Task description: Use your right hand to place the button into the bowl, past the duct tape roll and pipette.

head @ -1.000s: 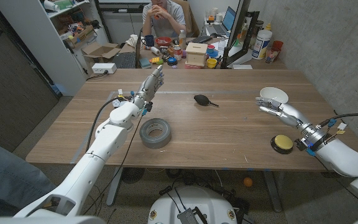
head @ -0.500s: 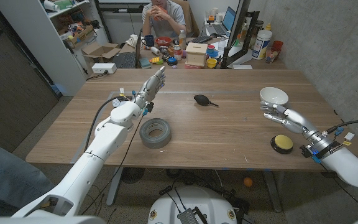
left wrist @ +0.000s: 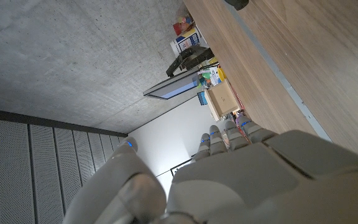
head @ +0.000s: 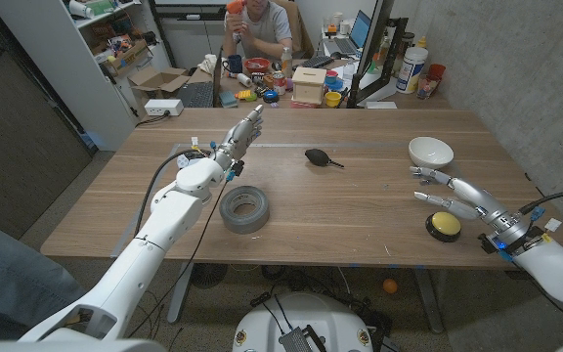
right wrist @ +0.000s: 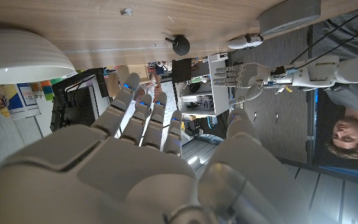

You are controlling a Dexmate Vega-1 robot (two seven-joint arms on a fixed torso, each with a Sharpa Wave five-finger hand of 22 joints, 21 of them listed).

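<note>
A yellow button [head: 444, 225] on a black base sits near the table's front right edge. My right hand [head: 454, 192] hovers just behind and over it, fingers spread, holding nothing; its palm shows in the right wrist view [right wrist: 135, 149]. The white bowl [head: 430, 151] [right wrist: 23, 59] stands a short way beyond that hand. The grey duct tape roll [head: 244, 208] [right wrist: 289, 15] lies left of centre. A black-bulbed pipette [head: 317, 156] [right wrist: 180, 45] lies mid-table. My left hand [head: 241, 136] [left wrist: 247, 162] is raised beyond the tape, fingers straight and empty.
Past the wooden table's [head: 360, 200] far edge, a person [head: 254, 24] sits among boxes, bottles and a laptop. Another person [right wrist: 347, 130] stands at the left side. A concrete wall runs close along the right edge.
My right hand has drawn back from beside the bowl toward the near edge and now sits over the button. The person at the back has lifted an orange object. My left arm has stayed put.
</note>
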